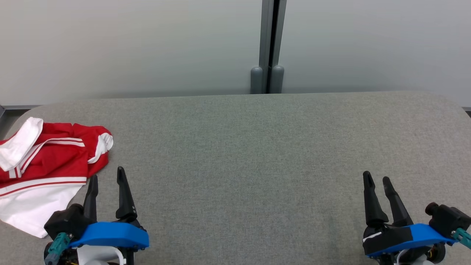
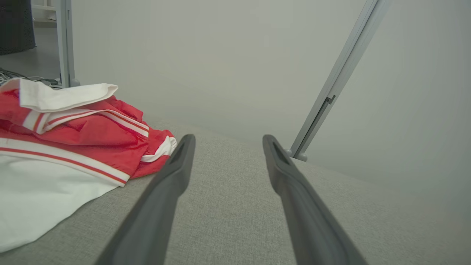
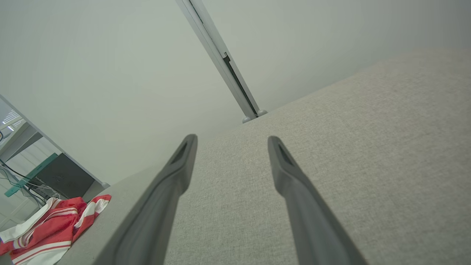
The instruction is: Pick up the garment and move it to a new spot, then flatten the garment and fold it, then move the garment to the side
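The garment (image 1: 55, 162) is cut off by the head view's left edge.

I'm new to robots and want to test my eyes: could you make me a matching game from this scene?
1 garment
2 left gripper
3 right gripper
4 grey post

A open, lower right, over bare table
B upright behind the table's far edge
C crumpled at the table's left end
D open, right beside the garment

Pairs: 1-C, 2-D, 3-A, 4-B
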Controlling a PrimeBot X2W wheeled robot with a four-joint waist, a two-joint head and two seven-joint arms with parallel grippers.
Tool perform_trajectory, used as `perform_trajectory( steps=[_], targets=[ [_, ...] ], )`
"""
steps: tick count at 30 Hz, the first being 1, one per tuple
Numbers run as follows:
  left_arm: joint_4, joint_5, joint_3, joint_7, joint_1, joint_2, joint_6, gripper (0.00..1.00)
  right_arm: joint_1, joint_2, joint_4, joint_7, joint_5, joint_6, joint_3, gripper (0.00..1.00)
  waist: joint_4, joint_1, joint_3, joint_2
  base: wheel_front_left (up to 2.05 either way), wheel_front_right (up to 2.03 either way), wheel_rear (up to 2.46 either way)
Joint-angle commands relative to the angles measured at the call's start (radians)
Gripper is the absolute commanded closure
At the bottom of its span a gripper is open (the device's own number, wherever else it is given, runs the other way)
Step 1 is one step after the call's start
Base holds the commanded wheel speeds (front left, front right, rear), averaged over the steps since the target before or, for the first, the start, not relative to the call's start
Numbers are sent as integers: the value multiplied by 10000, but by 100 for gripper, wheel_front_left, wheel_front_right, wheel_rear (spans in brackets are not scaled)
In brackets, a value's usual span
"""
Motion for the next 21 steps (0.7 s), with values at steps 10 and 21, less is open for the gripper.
perform_trajectory(
  steps=[10,21],
  targets=[
    [42,886,-42,-250,-163,27,133,0,-74,-87,24,-259,-924,26,87,0,3,0,-4,0,0,0,0],
    [108,1752,-180,-477,-194,26,251,0,-68,-90,59,-492,-1742,27,176,0,11,0,40,0,0,0,0]
  ],
)
